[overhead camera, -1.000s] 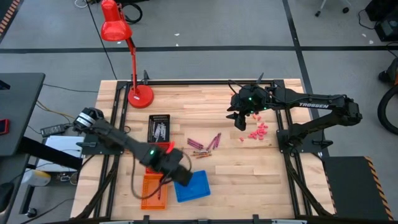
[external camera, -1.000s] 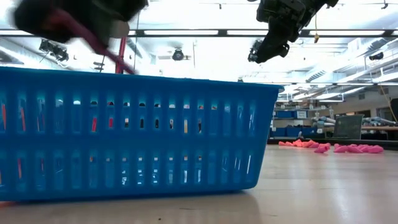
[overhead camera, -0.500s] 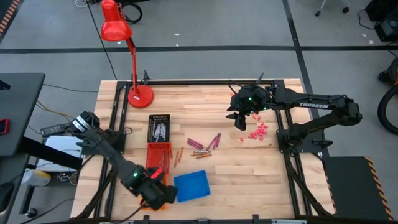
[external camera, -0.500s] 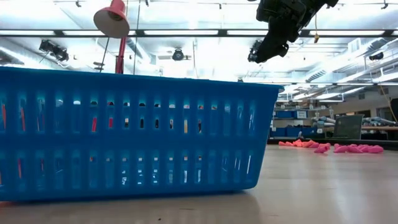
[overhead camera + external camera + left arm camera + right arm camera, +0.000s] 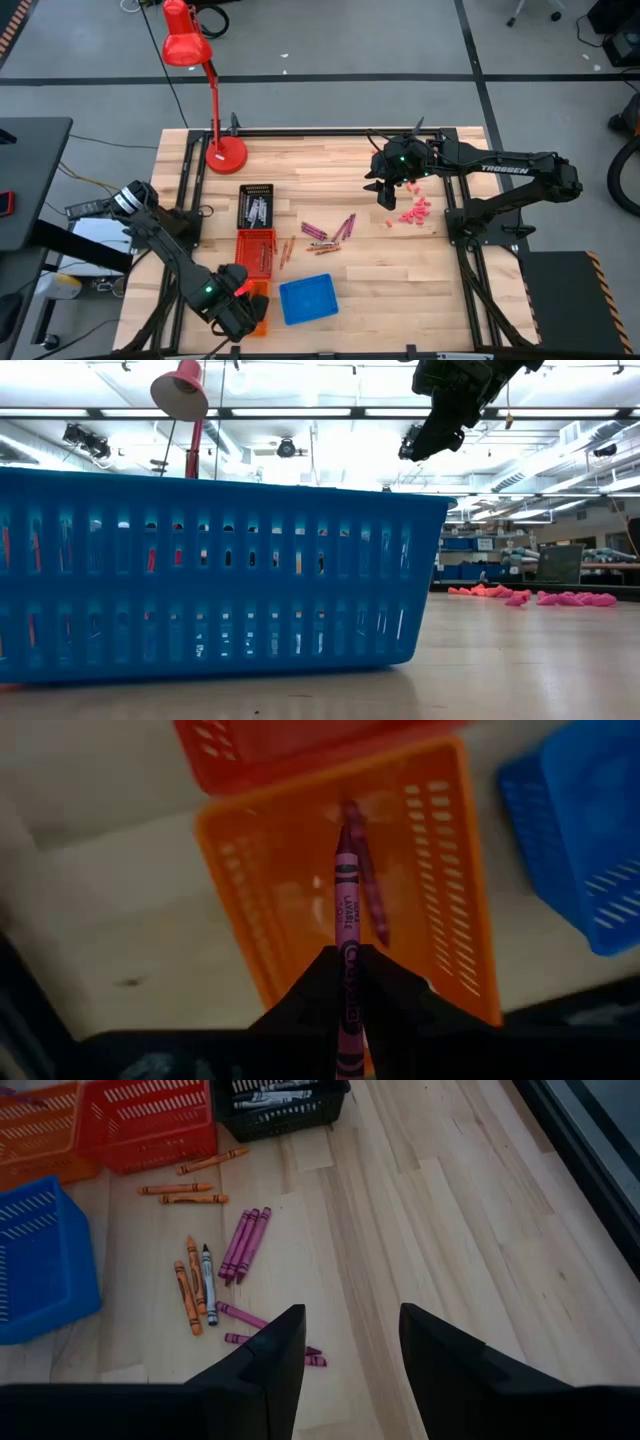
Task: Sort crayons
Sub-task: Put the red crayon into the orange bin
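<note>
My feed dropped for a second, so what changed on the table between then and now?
The left gripper, jaws shut on a magenta wax crayon, swung from beside the blue plastic basket toward the table's near left corner, and now hangs over the orange slotted plastic basket. The right gripper stayed open above the table; the loose crayons and the baskets have not moved.

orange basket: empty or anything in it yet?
Not empty. Left wrist view shows one magenta crayon lying in the orange basket, below the crayon the left gripper holds.
</note>
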Robot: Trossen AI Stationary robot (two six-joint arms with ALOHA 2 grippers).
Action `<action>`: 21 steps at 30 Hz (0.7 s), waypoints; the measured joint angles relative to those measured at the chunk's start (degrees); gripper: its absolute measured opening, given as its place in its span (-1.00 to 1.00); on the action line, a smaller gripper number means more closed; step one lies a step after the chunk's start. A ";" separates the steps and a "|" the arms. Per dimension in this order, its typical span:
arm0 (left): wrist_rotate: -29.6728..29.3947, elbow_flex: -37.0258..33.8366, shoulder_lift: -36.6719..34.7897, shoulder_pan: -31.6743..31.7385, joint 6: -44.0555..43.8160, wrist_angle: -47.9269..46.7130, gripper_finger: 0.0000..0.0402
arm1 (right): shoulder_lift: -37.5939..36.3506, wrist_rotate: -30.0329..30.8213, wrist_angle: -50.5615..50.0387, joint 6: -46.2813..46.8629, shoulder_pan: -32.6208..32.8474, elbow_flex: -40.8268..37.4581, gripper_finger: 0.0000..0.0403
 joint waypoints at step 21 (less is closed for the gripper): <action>-2.83 0.00 7.41 0.62 1.44 1.37 -0.81 | 0.00 0.02 0.21 0.07 0.00 0.00 -0.17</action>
